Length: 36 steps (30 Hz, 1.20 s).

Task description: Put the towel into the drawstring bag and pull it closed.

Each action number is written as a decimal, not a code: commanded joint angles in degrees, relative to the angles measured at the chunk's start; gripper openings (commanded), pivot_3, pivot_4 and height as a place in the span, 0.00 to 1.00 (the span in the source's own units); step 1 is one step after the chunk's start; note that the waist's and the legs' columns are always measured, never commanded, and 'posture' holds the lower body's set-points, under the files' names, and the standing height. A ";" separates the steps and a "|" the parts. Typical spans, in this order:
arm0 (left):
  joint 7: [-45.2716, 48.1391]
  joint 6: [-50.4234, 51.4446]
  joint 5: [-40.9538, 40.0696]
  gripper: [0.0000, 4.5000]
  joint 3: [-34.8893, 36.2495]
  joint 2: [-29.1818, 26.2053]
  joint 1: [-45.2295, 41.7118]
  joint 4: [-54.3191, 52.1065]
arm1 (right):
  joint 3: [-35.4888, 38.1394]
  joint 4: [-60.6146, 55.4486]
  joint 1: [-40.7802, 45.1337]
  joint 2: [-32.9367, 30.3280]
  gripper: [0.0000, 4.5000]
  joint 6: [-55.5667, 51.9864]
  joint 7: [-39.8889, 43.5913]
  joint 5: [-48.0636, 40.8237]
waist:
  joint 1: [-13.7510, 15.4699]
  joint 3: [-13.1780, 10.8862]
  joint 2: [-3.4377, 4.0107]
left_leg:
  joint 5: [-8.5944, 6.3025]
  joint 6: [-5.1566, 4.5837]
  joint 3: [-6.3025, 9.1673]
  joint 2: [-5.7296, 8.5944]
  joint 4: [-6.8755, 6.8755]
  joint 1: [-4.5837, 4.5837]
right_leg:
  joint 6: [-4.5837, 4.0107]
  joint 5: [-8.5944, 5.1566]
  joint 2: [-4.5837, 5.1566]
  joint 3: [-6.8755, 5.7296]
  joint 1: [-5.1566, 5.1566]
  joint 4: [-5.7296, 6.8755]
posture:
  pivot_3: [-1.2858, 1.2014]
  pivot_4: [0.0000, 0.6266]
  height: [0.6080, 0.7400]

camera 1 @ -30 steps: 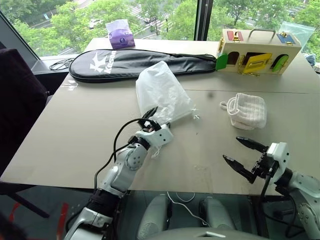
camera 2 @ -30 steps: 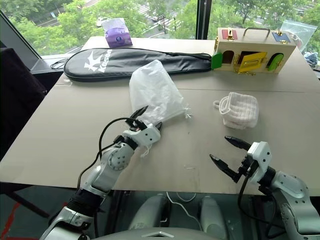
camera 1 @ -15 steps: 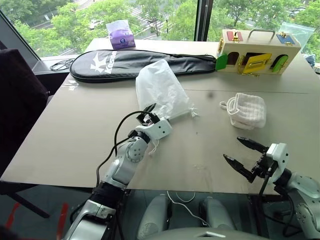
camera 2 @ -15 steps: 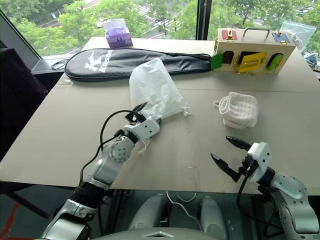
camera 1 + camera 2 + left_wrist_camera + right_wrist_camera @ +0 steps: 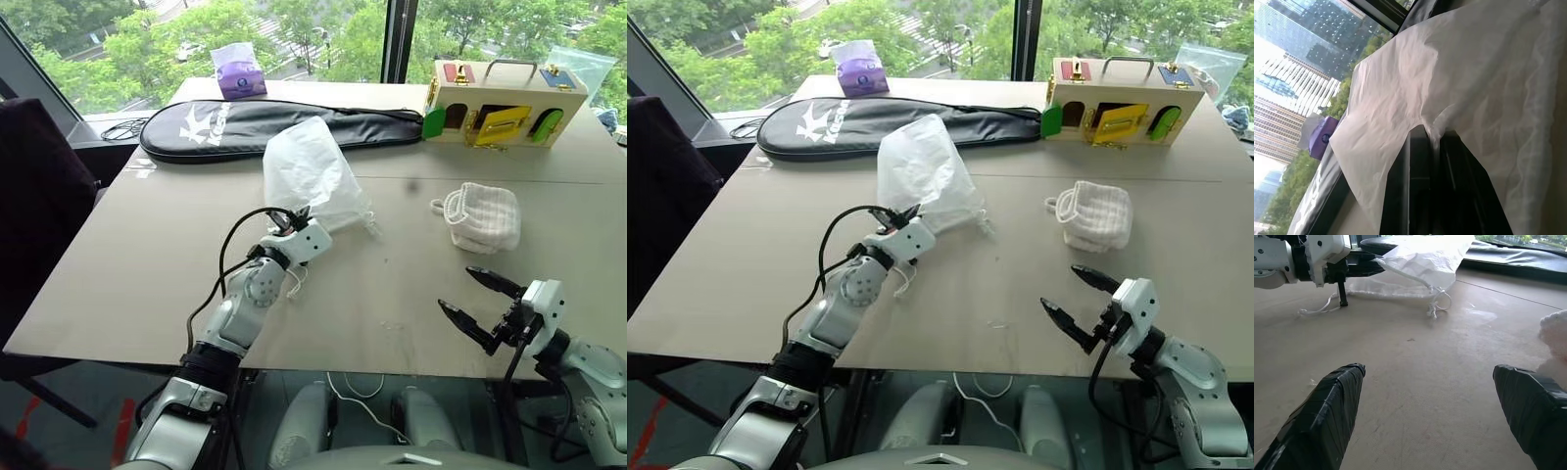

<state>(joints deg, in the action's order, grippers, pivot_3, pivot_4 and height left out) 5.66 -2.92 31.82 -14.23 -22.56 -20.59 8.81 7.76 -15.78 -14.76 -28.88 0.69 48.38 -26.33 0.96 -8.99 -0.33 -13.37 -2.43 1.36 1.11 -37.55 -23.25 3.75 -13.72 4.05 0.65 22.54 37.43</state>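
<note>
- The thin, crinkly translucent white drawstring bag lies mid-table; the left gripper is clenched on its near edge, apparently pinching fabric.
- The small folded white quilted towel lies apart, to the right.
- The right gripper hovers spread, holding nothing.

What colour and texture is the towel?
The towel is white with a quilted grid texture, best seen in the left eye view.

The towel lies right of the drawstring bag.
</note>
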 commanded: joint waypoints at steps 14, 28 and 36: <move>13.66 9.99 -14.86 0.01 6.96 2.25 -14.28 -5.05 | 7.83 -0.53 12.73 1.68 1.00 1.70 -9.74 -0.50 | -0.16 -0.06 -0.08 | 0.00 0.01 0.05 0.07 -0.01 -0.23 | 0.01 0.01 -0.03 -0.06 0.23 0.05 | 0.52 0.24 1.00; 26.52 29.34 -33.08 0.01 13.16 1.69 -24.05 -6.98 | 15.48 25.00 36.60 -2.57 1.00 -37.02 -26.06 -7.98 | -1.50 -0.13 -0.12 | 0.02 0.01 0.03 0.16 -0.02 -0.40 | 0.01 0.00 -0.05 0.00 0.46 0.26 | 0.52 0.24 1.00; 28.44 30.20 -35.11 0.01 13.47 -1.24 -25.20 -7.68 | 15.01 37.44 44.65 0.41 1.00 -50.62 -24.37 -11.60 | -1.86 -0.19 -0.23 | 0.02 0.01 0.02 0.15 -0.01 -0.45 | 0.03 0.00 -0.05 0.01 0.46 0.20 | 0.52 0.24 1.00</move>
<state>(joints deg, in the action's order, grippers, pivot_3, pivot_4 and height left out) 34.11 27.52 -2.49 -1.62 -23.18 -44.30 3.95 23.64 20.75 29.66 -29.69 -46.87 22.39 -36.27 -0.90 -9.17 -0.57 -13.35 -2.42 1.40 1.27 -37.56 -23.69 3.78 -13.73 4.01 0.66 23.00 37.65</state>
